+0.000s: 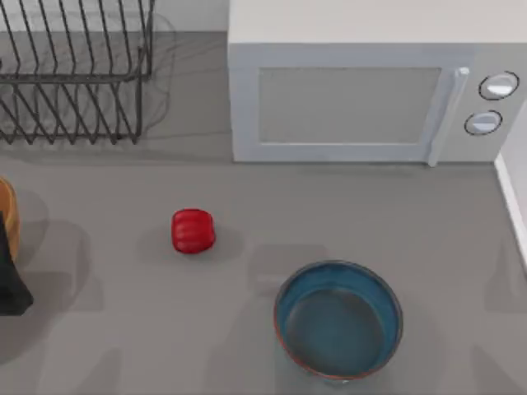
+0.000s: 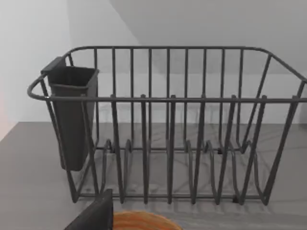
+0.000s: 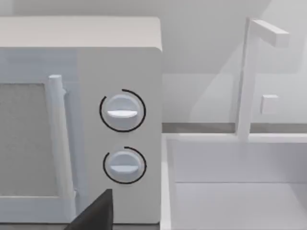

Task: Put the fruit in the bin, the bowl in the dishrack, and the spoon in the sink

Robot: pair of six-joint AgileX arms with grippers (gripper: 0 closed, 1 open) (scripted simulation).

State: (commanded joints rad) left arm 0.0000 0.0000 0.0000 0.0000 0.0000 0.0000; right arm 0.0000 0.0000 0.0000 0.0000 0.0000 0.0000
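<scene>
- Black gripper parts showed at the lower edges of both wrist views, yet whether the fingers of either gripper were open or closed could not be told; the left arm sat at the bench's left edge, beside the orange-brown round bin (image 1: 6, 206).
- The small glossy red ribbed fruit (image 1: 193, 230) lay left of the bench's centre, apart from everything.
- The round deep blue-teal bowl with its brownish rim (image 1: 338, 319) stood empty near the front edge.
- The black wire dishrack (image 2: 168, 124) stood at the rear left corner, a dark plastic cutlery holder (image 2: 71, 115) hung on it.
- No step looked begun; the fruit seemed the first target, needing the left arm to reach right and descend.
- A white microwave oven (image 1: 362, 90) sat along the rear edge, a white sink (image 3: 235, 191) beside it; nothing blocked the way.
</scene>
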